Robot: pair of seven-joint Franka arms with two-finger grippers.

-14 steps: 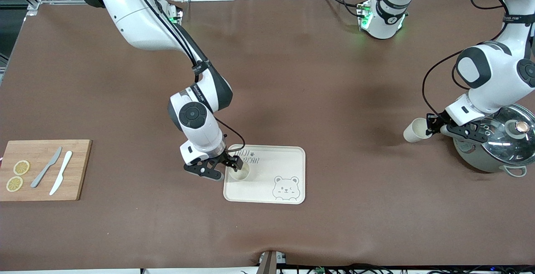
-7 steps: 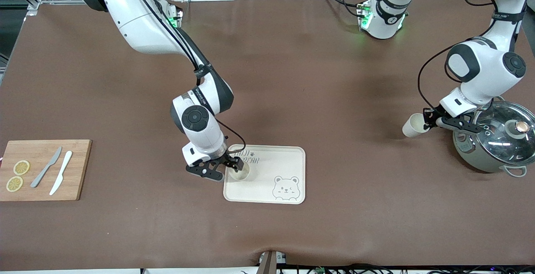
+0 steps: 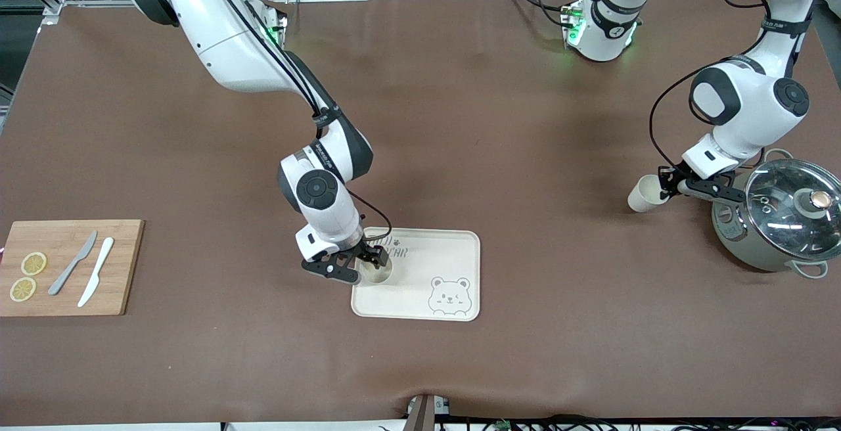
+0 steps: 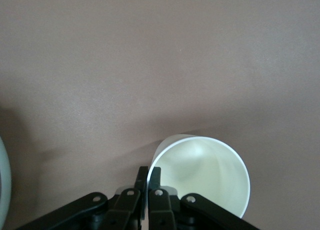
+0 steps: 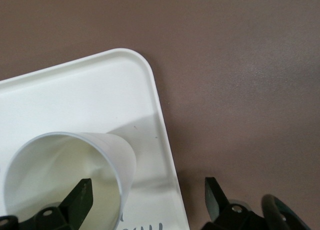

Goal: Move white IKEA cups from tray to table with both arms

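One white cup (image 3: 376, 274) stands on the cream bear tray (image 3: 447, 253), at the tray's corner toward the right arm's end. My right gripper (image 3: 365, 265) is open around its rim. In the right wrist view one finger (image 5: 80, 197) is inside the cup (image 5: 65, 170) and the other (image 5: 212, 192) is outside it, over the tray's edge (image 5: 100, 89); the gripper (image 5: 147, 192) spans the cup's wall. My left gripper (image 3: 665, 184) is shut on the rim of the second white cup (image 3: 642, 193) and holds it tilted over the bare table beside the pot. The left wrist view shows the gripper (image 4: 148, 176) pinching that cup (image 4: 210, 175).
A grey pot with a glass lid (image 3: 785, 221) stands at the left arm's end, close to the left gripper. A wooden cutting board (image 3: 66, 267) with two lemon slices and two knives lies at the right arm's end. The brown table surface (image 3: 525, 155) lies between.
My left gripper has carried its cup away from the front camera, along the pot's side. My right gripper has stayed at the cup on the tray, shifting only slightly.
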